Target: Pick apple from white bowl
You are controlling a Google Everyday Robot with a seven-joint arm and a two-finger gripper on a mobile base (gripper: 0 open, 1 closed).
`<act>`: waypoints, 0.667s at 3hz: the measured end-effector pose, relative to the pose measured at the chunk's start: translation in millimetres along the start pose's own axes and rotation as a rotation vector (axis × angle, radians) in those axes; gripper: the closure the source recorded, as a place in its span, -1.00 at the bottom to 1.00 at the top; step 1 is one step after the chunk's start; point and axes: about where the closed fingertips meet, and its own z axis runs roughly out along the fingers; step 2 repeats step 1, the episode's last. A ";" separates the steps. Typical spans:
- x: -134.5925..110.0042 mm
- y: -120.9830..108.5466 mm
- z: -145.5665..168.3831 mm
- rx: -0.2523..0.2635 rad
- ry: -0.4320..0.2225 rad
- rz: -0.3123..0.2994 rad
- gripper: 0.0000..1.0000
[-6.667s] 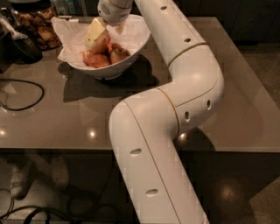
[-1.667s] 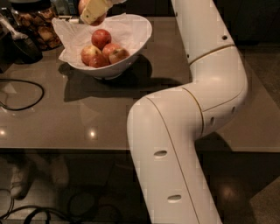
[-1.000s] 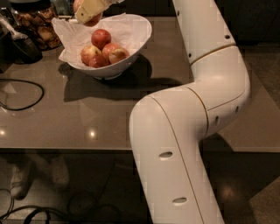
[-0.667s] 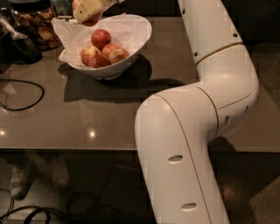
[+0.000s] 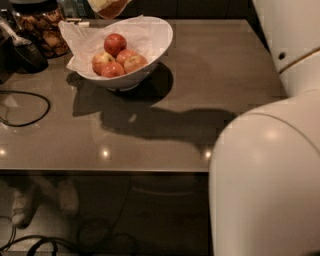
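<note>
Several smaller apples (image 5: 115, 44) lie in the white bowl (image 5: 159, 37) on the surface (image 5: 200, 90). The apple (image 5: 107, 6) hangs well above the bowl. The gripper sits above the apple, with its jaws closed.

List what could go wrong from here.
The apple hangs at the picture's top edge above the rim of the bowl; the gripper is above it, with its jaws closed. If it slips, it may strike the other apples in the bowl or roll along the table toward the cable.
</note>
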 end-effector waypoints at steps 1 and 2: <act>5.3 17.2 4.8 -0.017 0.013 0.004 1.00; 5.3 17.2 4.8 -0.017 0.013 0.004 1.00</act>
